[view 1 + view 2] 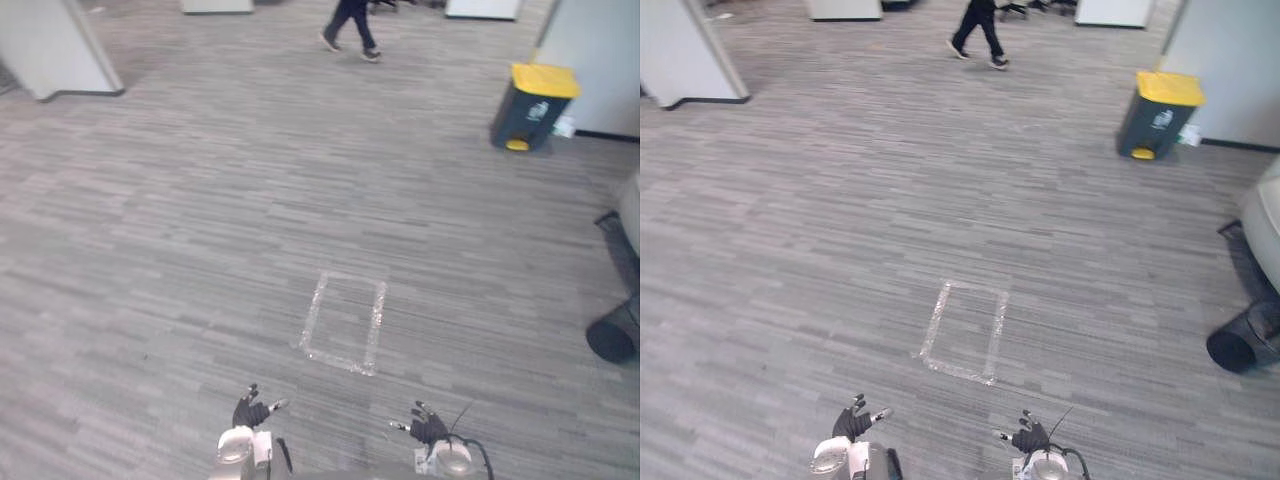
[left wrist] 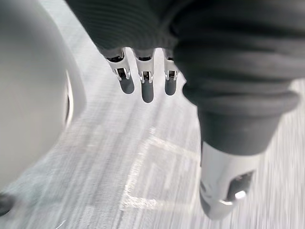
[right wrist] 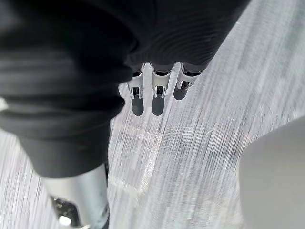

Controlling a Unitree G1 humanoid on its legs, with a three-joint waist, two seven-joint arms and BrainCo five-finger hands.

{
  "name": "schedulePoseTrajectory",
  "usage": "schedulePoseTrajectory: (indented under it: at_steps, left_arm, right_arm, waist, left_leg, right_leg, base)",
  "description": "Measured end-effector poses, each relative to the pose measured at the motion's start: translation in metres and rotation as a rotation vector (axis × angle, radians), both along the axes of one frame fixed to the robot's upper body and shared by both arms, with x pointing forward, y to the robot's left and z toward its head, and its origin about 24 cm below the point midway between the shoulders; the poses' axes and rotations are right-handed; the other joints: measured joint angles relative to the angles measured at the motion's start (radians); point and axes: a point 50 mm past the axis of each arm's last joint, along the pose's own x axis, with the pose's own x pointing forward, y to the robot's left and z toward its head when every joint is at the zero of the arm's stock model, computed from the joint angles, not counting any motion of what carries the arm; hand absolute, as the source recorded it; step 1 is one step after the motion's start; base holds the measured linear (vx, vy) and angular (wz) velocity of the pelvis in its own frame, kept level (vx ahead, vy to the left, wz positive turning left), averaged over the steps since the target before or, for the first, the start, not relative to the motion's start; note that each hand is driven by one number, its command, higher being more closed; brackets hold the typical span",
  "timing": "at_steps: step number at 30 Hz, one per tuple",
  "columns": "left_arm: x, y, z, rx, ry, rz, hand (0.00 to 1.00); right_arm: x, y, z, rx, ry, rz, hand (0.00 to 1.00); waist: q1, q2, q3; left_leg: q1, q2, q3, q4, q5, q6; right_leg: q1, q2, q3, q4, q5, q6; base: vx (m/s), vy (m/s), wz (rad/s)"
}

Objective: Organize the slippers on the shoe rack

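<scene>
Left hand [image 1: 250,410] at 7 o'clock, right hand [image 1: 428,427] at 5, both low over grey striped carpet floor [image 1: 200,230]; fingers [image 2: 147,90] straight, apart, holding nothing; where slippers lie, cannot tell; likely light, soft, bendy; pinch at strap or heel rim, I'd say.

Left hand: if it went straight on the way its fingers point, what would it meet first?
Probably the floor near the taped rectangle; nothing else shows ahead of the left hand, though depth is unclear.
</scene>
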Motion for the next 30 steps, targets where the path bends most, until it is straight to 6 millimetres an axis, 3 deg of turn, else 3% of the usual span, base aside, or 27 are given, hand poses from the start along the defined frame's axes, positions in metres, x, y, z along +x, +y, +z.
schedulePoseTrajectory:
  at_steps: [1, 3, 5, 7, 8, 9, 11, 12, 14, 16, 17, 18, 21, 23, 24, 25, 28, 30]
  left_arm:
    - [-0.001, -0.006, -0.002, -0.003, 0.014, -0.038, 0.00]
    - [0.005, -0.001, -0.002, 0.020, 0.019, -0.068, 0.00]
    - [0.002, 0.001, -0.005, 0.028, 0.045, -0.084, 0.00]
    - [-0.001, 0.001, -0.006, 0.033, 0.060, -0.097, 0.00]
    - [-0.006, 0.000, -0.008, 0.036, 0.075, -0.105, 0.00]
    - [-0.007, 0.000, -0.009, 0.036, 0.080, -0.106, 0.00]
    - [-0.007, -0.002, -0.010, 0.039, 0.091, -0.124, 0.00]
    - [-0.006, 0.000, -0.010, 0.044, 0.092, -0.125, 0.00]
    - [-0.004, 0.004, -0.009, 0.058, 0.091, -0.128, 0.00]
    - [-0.002, 0.005, -0.008, 0.073, 0.088, -0.159, 0.00]
    - [-0.002, 0.006, -0.008, 0.077, 0.089, -0.166, 0.00]
    - [-0.003, 0.003, -0.009, 0.070, 0.096, -0.168, 0.00]
    - [-0.003, -0.007, -0.010, 0.042, 0.096, -0.175, 0.00]
    - [-0.002, -0.010, -0.010, 0.019, 0.092, -0.141, 0.00]
    - [-0.003, -0.011, -0.009, 0.004, 0.078, -0.112, 0.00]
    - [-0.002, -0.013, -0.007, -0.008, 0.060, -0.091, 0.00]
    - [-0.007, -0.014, -0.006, -0.028, 0.052, -0.046, 0.00]
    - [-0.008, -0.014, -0.006, -0.036, 0.047, -0.021, 0.00]
  right_arm:
    - [-0.004, -0.004, -0.001, -0.013, 0.015, 0.001, 0.00]
    - [-0.006, 0.003, -0.004, 0.009, 0.035, 0.001, 0.00]
    - [-0.009, 0.008, -0.006, 0.028, 0.048, -0.006, 0.00]
    - [-0.008, 0.009, -0.006, 0.038, 0.043, -0.022, 0.00]
    - [-0.005, 0.003, -0.004, 0.023, 0.031, -0.017, 0.00]
    - [-0.003, 0.002, -0.003, 0.021, 0.026, -0.015, 0.00]
    - [0.004, -0.003, -0.001, 0.003, 0.004, -0.002, 0.00]
    - [0.007, -0.003, 0.001, 0.000, -0.010, 0.002, 0.00]
    - [0.011, -0.001, 0.002, 0.005, -0.024, 0.005, 0.00]
    - [0.018, 0.002, 0.005, 0.009, -0.047, 0.007, 0.00]
    - [0.017, 0.002, 0.004, 0.010, -0.043, 0.008, 0.00]
    - [0.018, -0.002, 0.005, 0.004, -0.050, 0.002, 0.00]
    - [0.020, -0.009, 0.007, -0.015, -0.055, -0.019, 0.00]
    - [0.018, -0.008, 0.006, -0.009, -0.050, -0.040, 0.00]
    - [0.015, -0.006, 0.005, -0.005, -0.044, -0.036, 0.00]
    - [0.013, -0.005, 0.005, -0.007, -0.043, -0.032, 0.00]
    - [0.008, -0.005, 0.004, -0.011, -0.035, -0.033, 0.00]
    - [0.004, -0.005, 0.003, -0.010, -0.024, -0.039, 0.00]
  waist:
    - [0.005, 0.026, -0.009]
    - [-0.004, -0.017, -0.035]
    - [-0.002, -0.049, -0.051]
    - [-0.006, -0.051, -0.045]
    - [-0.003, -0.038, -0.032]
    - [-0.001, -0.032, -0.028]
    - [-0.011, 0.000, -0.014]
    - [-0.016, 0.009, -0.008]
    - [-0.027, 0.000, -0.007]
    - [-0.046, -0.004, -0.005]
    - [-0.045, -0.012, -0.007]
    - [-0.047, -0.011, 0.002]
    - [-0.048, 0.027, 0.007]
    - [-0.055, 0.031, 0.010]
    - [-0.050, 0.030, 0.009]
    - [-0.039, 0.030, 0.009]
    - [-0.032, 0.029, 0.009]
    - [-0.029, 0.026, 0.004]
  left_leg:
    - [-0.015, -0.010, -0.063, -0.094, 0.164, -0.002]
    - [-0.020, -0.047, -0.031, -0.038, 0.096, 0.044]
    - [0.001, -0.066, 0.027, 0.004, 0.033, 0.073]
    - [0.082, -0.083, 0.075, -0.006, -0.010, 0.106]
    - [0.189, -0.085, 0.114, -0.043, -0.036, 0.125]
    - [0.217, -0.085, 0.118, -0.059, -0.036, 0.126]
    - [0.341, -0.073, 0.134, -0.160, -0.037, 0.127]
    - [0.385, -0.066, 0.142, -0.207, -0.037, 0.127]
    - [0.427, -0.055, 0.160, -0.263, -0.037, 0.126]
    - [0.461, -0.043, 0.172, -0.307, -0.045, 0.111]
    - [0.476, -0.053, 0.176, -0.317, -0.050, 0.098]
    - [0.508, -0.054, 0.164, -0.317, -0.072, 0.061]
    - [0.513, -0.026, 0.156, -0.256, -0.060, 0.037]
    - [0.446, 0.009, 0.157, -0.008, -0.060, 0.025]
    - [0.383, 0.053, 0.156, 0.201, -0.030, -0.019]
    - [0.343, 0.084, 0.158, 0.331, -0.029, -0.026]
    - [0.265, 0.141, 0.183, 0.485, -0.055, -0.008]
    - [0.222, 0.156, 0.204, 0.482, -0.081, 0.016]
  right_leg:
    - [0.012, 0.007, 0.029, -0.010, -0.010, 0.041]
    - [0.006, -0.048, 0.055, 0.027, -0.008, 0.080]
    - [-0.057, -0.066, 0.111, 0.190, 0.012, 0.102]
    - [-0.137, -0.063, 0.139, 0.416, 0.098, 0.177]
    - [-0.219, -0.060, 0.099, 0.632, 0.093, 0.222]
    - [-0.236, -0.062, 0.078, 0.660, 0.081, 0.211]
    - [-0.313, -0.063, -0.080, 0.691, 0.021, 0.123]
    - [-0.351, -0.060, -0.163, 0.657, -0.005, 0.102]
    - [-0.419, -0.042, -0.275, 0.542, -0.018, 0.099]
    - [-0.476, -0.021, -0.383, 0.319, 0.034, 0.080]
    - [-0.472, -0.013, -0.395, 0.220, 0.099, 0.063]
    - [-0.459, -0.005, -0.392, 0.194, 0.191, 0.003]
    - [-0.430, 0.008, -0.399, 0.196, 0.142, -0.001]
    - [-0.354, 0.015, -0.398, 0.162, 0.118, -0.005]
    - [-0.296, 0.024, -0.385, 0.124, 0.113, -0.013]
    - [-0.261, 0.035, -0.363, 0.108, 0.105, -0.023]
    - [-0.176, 0.058, -0.269, 0.072, 0.078, -0.033]
    - [-0.143, 0.056, -0.192, 0.062, 0.068, -0.031]
  base:
    - [0.48, 0.295, -0.88]
    - [0.48, 0.266, -0.49]
    - [0.53, 0.288, -0.46]
    - [0.52, 0.315, -0.79]
    - [0.43, 0.263, -0.87]
    - [0.41, 0.227, -0.89]
    - [0.32, 0.116, -0.57]
    - [0.37, 0.073, -0.42]
    - [0.28, -0.011, -0.19]
    - [0.33, -0.055, -0.07]
    - [0.44, -0.084, -0.09]
    - [0.38, -0.065, -0.18]
    - [0.39, -0.124, -0.08]
    - [0.38, -0.152, -0.01]
    - [0.38, -0.120, -0.34]
    - [0.44, -0.081, -0.67]
    - [0.31, 0.037, -0.89]
    - [0.28, 0.109, -1.11]
